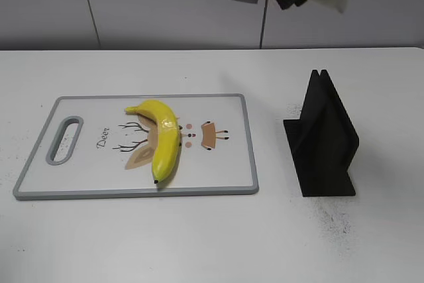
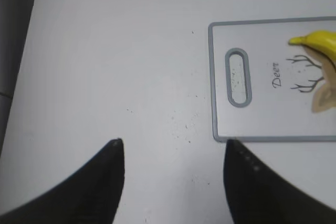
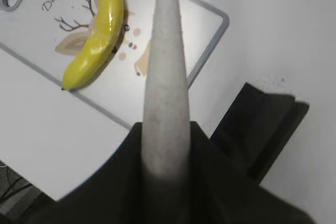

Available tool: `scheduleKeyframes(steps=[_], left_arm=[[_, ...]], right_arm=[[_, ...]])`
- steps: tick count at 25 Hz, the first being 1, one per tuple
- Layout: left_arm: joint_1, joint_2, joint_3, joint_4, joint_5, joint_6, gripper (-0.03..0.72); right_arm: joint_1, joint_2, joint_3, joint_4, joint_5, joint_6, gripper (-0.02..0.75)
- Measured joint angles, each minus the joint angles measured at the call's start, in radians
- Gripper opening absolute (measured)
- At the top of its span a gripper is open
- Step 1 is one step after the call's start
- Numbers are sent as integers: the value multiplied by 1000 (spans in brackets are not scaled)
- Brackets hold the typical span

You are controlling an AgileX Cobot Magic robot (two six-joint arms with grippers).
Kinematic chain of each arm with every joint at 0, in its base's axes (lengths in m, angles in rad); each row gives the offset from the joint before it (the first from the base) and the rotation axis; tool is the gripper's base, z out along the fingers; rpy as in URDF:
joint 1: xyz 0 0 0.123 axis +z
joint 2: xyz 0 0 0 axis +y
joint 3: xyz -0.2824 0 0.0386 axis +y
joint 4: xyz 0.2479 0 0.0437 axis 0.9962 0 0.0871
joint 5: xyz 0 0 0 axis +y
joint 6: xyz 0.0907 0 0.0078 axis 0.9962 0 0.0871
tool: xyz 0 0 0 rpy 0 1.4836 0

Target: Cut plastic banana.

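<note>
White tabletop (image 1: 199, 243), matte, flecked with small dark specks near the right front and beside the board's handle end. Lying flat on it, left of centre: grey-rimmed white cutting board (image 1: 238, 164) with an oval handle slot at its left end and a printed deer drawing with the word "Deer". Standing on it well to the right, apart from the board: black angular stand (image 1: 322, 138), upright, slotted at top

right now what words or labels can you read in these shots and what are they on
"Deer" – cursive dark lettering printed on the cutting board, between its handle slot and the antler drawing, beside the banana; it shows in all three views.
No other text, brand or number is visible on the black knife stand, the knife or the table.
</note>
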Motion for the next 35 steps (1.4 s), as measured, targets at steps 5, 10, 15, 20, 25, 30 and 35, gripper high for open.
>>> scheduleKeyframes(steps=[5,10,15,20,25,30,35], left_arm=[[0,-242,182,-10,-53,0,572],[0,-465,343,-19,-86,0,566],[-9,-647,473,-44,-85,0,564],[-109,-761,501,-44,-86,0,539],[-178,-804,502,-34,-74,-3,531],[-148,-807,576,-18,-96,-76,532],[-95,-807,678,-15,-131,-90,529]], right_arm=[[0,-189,264,-2,-101,55,160],[0,-365,497,-20,-212,89,160],[0,-513,674,-62,-290,142,160],[0,-607,772,-107,-315,220,160],[0,-679,839,-196,-349,389,160],[0,-718,907,-221,-363,479,160],[0,-720,956,-225,-387,519,161]])
